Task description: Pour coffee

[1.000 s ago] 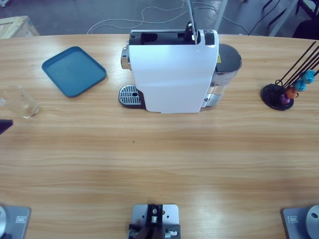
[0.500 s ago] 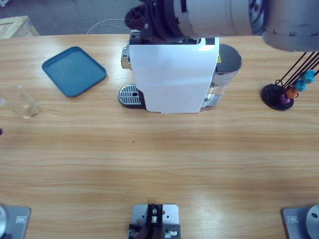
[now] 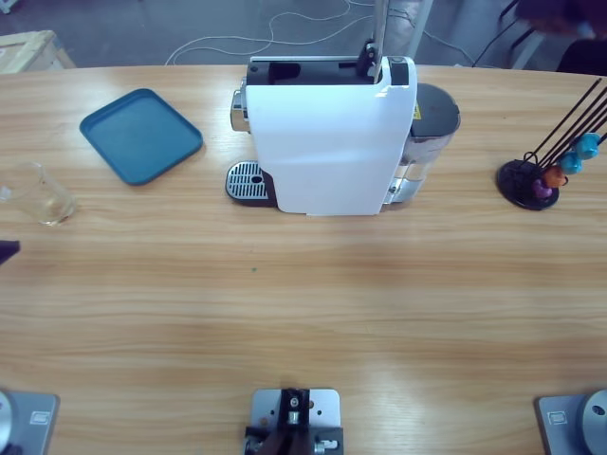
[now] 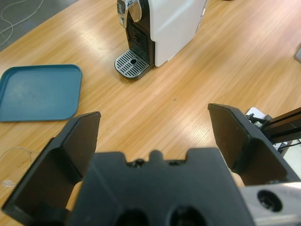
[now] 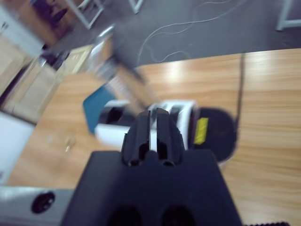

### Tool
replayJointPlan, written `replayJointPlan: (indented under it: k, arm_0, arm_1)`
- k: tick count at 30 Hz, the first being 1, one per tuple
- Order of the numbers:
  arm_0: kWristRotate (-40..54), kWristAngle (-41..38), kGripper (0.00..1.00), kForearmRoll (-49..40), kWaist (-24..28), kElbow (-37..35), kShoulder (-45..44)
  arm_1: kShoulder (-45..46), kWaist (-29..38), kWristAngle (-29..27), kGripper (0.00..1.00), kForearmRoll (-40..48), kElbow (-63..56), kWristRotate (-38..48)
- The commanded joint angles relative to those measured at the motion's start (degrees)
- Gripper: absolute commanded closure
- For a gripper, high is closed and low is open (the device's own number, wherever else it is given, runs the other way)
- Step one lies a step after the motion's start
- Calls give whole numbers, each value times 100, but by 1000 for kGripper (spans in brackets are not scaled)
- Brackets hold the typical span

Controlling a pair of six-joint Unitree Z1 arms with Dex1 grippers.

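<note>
A white coffee machine (image 3: 327, 142) stands at the table's back middle, its metal drip tray (image 3: 247, 182) pointing left and its thin silver lever (image 3: 377, 28) raised. A small clear glass (image 3: 38, 194) stands at the far left; I cannot make out any coffee in it. My left gripper (image 4: 153, 115) is open and holds nothing, aimed at the drip tray (image 4: 132, 63) from a distance; only a dark tip (image 3: 6, 251) of it shows at the high view's left edge. My right gripper (image 5: 150, 115) is shut on nothing, high above the machine (image 5: 184, 114).
A teal tray (image 3: 140, 135) lies left of the machine. A black capsule stand (image 3: 531, 182) with coloured capsules stands at the right. The machine's dark water tank (image 3: 432, 118) sits on its right side. Cables trail on the floor behind the table.
Half a second ago a large silver arm covered the top of the high view; it has swung out of sight. The machine's lever leans slightly differently than a second ago.
</note>
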State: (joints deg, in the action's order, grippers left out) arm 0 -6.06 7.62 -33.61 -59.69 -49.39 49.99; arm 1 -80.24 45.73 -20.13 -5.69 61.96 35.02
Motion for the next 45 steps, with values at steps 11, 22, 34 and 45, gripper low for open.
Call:
replayJointPlan:
  k: [11,22,34,45]
  arm_0:
    - [52,-50,13,65,-34,184,159]
    - [52,-58,13,4,-34,142,94]
    - [52,-67,13,-5,-34,61,198]
    - [52,-67,13,-3,-34,-44,289]
  arm_1:
    - [-1929,249,1134,1000,138,1651,219]
    - [-2970,519,1230,1000,144,1644,-90]
    - [-3912,709,1116,1000,260,1162,-9]
    - [-4316,709,1148,1000,123,950,100]
